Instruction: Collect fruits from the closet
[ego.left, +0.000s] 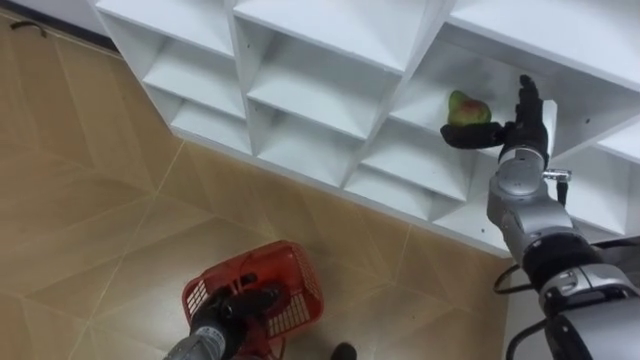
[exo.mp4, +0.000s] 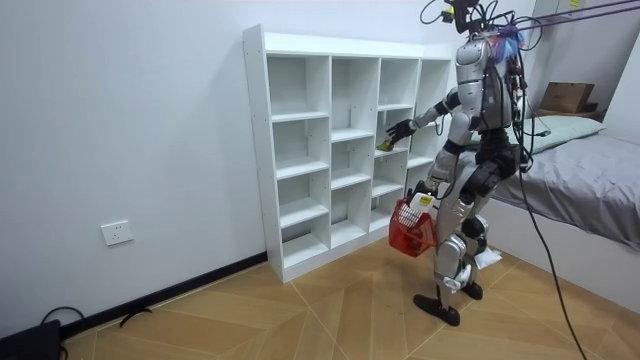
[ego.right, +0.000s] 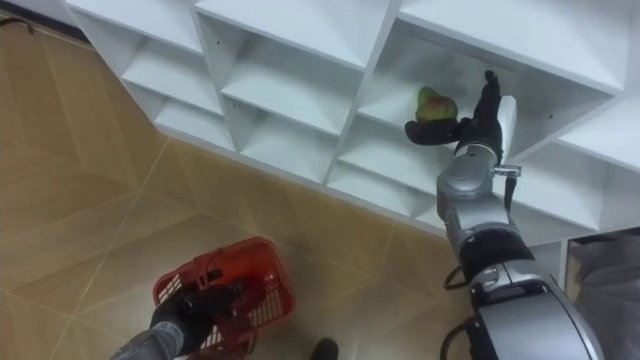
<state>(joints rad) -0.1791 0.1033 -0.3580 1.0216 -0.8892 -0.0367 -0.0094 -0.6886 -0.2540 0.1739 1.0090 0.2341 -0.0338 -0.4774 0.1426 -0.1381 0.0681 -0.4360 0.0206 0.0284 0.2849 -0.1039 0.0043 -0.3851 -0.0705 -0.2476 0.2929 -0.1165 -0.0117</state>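
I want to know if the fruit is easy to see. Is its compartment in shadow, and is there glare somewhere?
Left eye view: the fruit lies in a shaded compartment, darker than its neighbours, beside the right hand; the red basket in the left hand is evenly lit. Room view: the shelf unit shows soft shadows, no glare.

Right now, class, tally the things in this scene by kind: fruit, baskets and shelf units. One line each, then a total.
Fruit: 1, green and red, by the right hand
Basket: 1, red, held by the left hand
Shelf unit: 1, white
Total: 3
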